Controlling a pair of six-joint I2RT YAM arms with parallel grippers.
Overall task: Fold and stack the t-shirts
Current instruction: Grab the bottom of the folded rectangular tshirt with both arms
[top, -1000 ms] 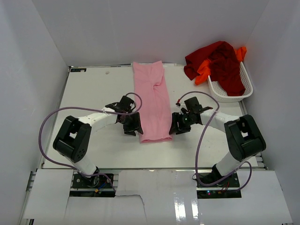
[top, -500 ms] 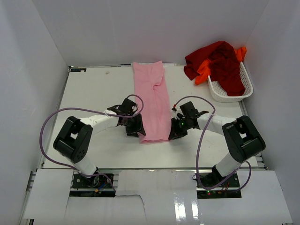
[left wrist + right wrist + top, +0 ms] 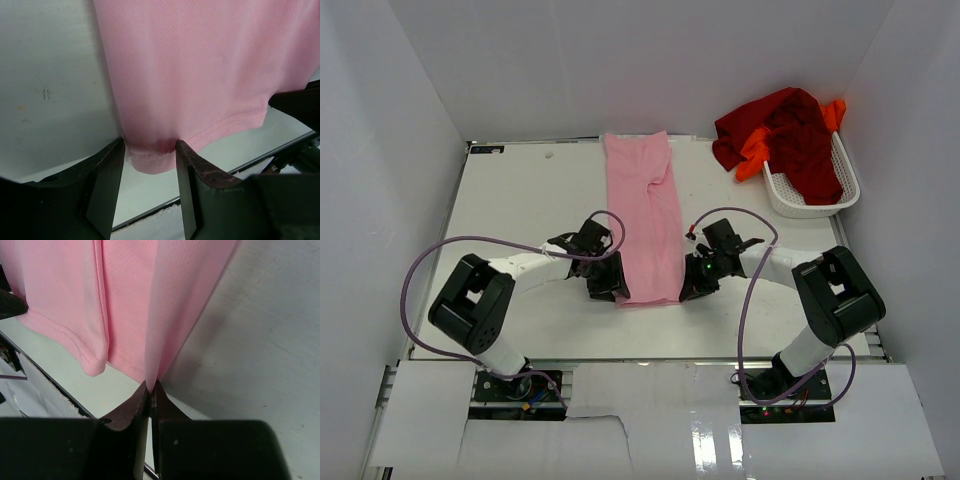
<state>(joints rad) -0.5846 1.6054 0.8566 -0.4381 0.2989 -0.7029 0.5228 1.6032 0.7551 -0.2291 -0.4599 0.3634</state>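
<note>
Pink t-shirt [image 3: 645, 215] flat on white table [image 3: 520, 200], one hem corner pinched in right gripper [image 3: 150, 388], other between parted jaws of left gripper [image 3: 150, 146]

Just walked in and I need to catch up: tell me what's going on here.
Two robot arms are folding the light pink t-shirt, which lies as a long narrow strip on the table. The right pincer is shut on the strip's near right corner. The left pincer stands open astride the near left corner, not yet gripping. The dark red t-shirt and the orange t-shirt lie heaped in the white basket at the far right, not yet folded.
</note>
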